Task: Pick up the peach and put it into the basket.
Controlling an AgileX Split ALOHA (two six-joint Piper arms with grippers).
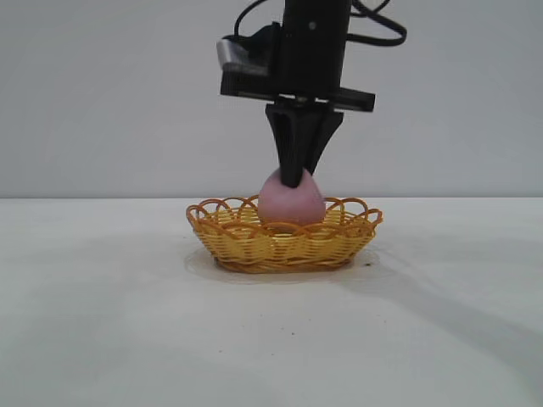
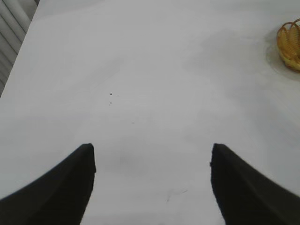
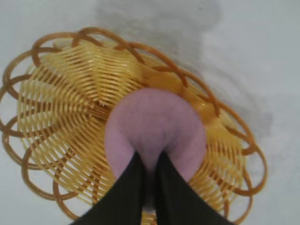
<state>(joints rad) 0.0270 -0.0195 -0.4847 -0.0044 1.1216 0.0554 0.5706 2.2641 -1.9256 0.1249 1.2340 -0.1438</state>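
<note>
Your right gripper (image 1: 293,176) is pointing straight down over the basket (image 1: 254,242), which is sitting on the white table (image 1: 102,322). Its two dark fingers (image 3: 126,192) are pinching the pointed top of the peach (image 1: 284,203), standing only a narrow gap apart. The peach is sitting high inside the basket, most of it showing above the looped rim; whether it is resting on the woven floor is not visible. Gripping the narrow tip is leaving the body free to settle. Your left gripper (image 2: 150,183) is waiting well off to the side, jaws wide apart, holding nothing.
</note>
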